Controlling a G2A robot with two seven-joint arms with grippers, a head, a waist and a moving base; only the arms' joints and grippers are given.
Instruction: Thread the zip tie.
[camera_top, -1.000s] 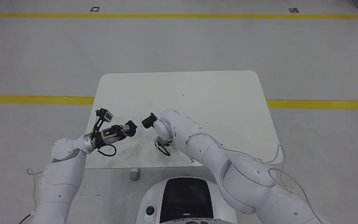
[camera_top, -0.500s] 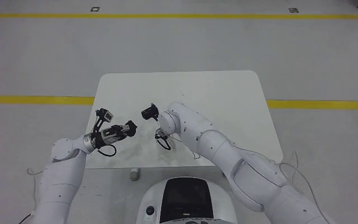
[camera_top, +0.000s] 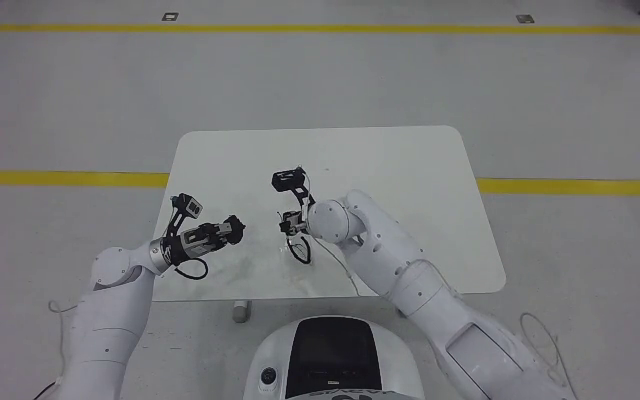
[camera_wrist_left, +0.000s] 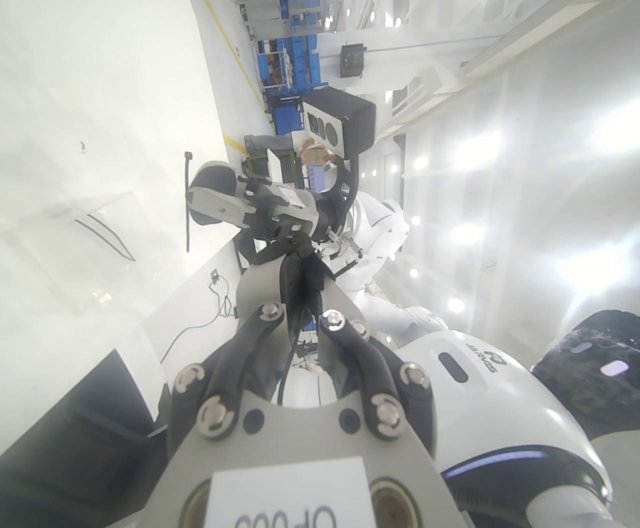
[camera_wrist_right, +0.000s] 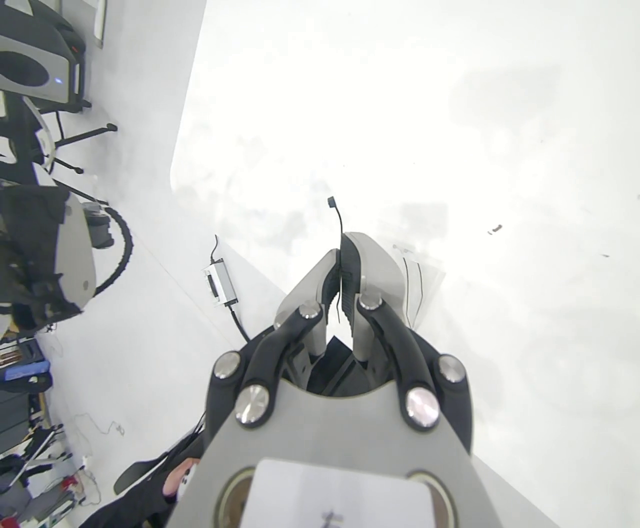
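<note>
A thin black zip tie (camera_wrist_right: 336, 215) is pinched between the pads of my right gripper (camera_wrist_right: 341, 250), which is shut on it. Its square head sticks out beyond the fingertips and a short tail hangs behind the pads. Seen from the left wrist, the zip tie (camera_wrist_left: 187, 235) stands crosswise in the right gripper (camera_wrist_left: 192, 200), just above the white table (camera_top: 400, 170). My left gripper (camera_wrist_left: 300, 270) is shut, with a black thing held between its fingertips. It is held above the table's near left part (camera_top: 235, 227), a short way from the right gripper (camera_top: 288, 225).
A clear plastic bag (camera_wrist_left: 90, 235) holding spare black ties lies flat on the table close to the right gripper, and the same bag (camera_wrist_right: 420, 280) lies just beside its fingers. The table's near edge and a rounded corner are close by.
The right arm has swung its wrist round and carried the zip tie a little to the right, away from the left gripper. The left arm has stayed still.
</note>
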